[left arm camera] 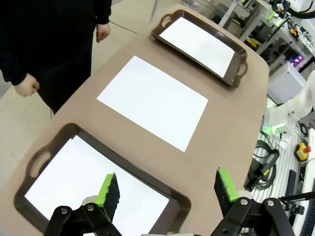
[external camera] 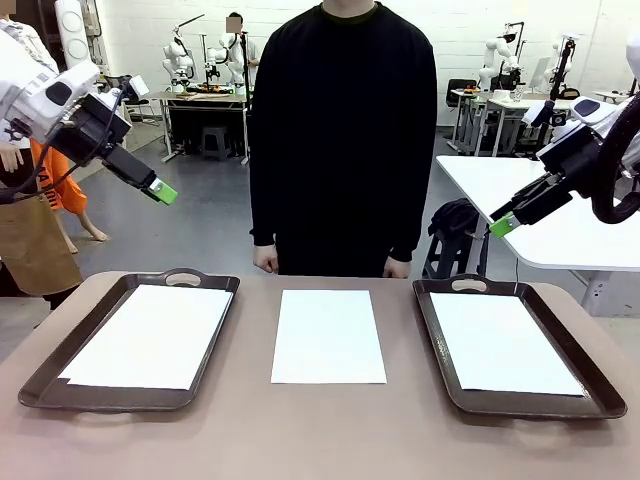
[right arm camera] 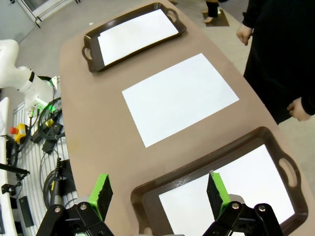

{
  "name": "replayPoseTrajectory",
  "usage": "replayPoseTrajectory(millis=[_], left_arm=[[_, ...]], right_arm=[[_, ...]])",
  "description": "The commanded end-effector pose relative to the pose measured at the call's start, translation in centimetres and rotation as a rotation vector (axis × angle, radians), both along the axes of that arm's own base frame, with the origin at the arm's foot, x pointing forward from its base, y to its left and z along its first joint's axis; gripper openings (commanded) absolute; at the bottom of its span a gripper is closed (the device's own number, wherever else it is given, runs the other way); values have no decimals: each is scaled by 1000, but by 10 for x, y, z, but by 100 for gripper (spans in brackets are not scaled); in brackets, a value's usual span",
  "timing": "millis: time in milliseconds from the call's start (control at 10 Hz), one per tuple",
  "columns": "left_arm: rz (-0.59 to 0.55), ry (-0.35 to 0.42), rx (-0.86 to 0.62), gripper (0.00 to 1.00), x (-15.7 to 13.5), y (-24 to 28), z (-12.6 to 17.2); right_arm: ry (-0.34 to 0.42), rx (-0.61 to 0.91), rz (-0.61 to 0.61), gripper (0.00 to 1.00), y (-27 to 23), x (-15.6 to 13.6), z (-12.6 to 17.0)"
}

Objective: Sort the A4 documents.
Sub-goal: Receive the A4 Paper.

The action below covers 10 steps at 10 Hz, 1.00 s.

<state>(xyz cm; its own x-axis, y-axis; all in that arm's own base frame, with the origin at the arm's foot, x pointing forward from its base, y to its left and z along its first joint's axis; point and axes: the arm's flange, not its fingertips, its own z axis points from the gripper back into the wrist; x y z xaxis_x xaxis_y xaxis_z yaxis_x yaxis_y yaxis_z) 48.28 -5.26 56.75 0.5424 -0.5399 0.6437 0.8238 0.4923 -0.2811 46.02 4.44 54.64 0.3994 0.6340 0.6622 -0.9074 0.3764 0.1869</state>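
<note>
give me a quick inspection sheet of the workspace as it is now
surface: brown table, flat, bare between the trays except for a sheet
job's things: one A4 sheet loose on the table at centre; more than one sheet in the left tray; one sheet in the right tray
clutter: nothing seen
grippers: left gripper and right gripper both open, raised above the table, holding nothing
cables: black cables on the ribbed metal robot base beside the table
surroundings: person standing at the far edge, hands down; other tables behind
</note>
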Motion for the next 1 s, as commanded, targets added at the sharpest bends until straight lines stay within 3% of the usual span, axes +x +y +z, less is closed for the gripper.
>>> replayPoseTrajectory(millis=[0,900], left_arm=[[14,-10,-26,100,-2,14,4],[27,-11,-5,100,-3,16,8]], right_arm=[[1,2,4,100,0,0,0],[1,2,4,100,0,0,0]])
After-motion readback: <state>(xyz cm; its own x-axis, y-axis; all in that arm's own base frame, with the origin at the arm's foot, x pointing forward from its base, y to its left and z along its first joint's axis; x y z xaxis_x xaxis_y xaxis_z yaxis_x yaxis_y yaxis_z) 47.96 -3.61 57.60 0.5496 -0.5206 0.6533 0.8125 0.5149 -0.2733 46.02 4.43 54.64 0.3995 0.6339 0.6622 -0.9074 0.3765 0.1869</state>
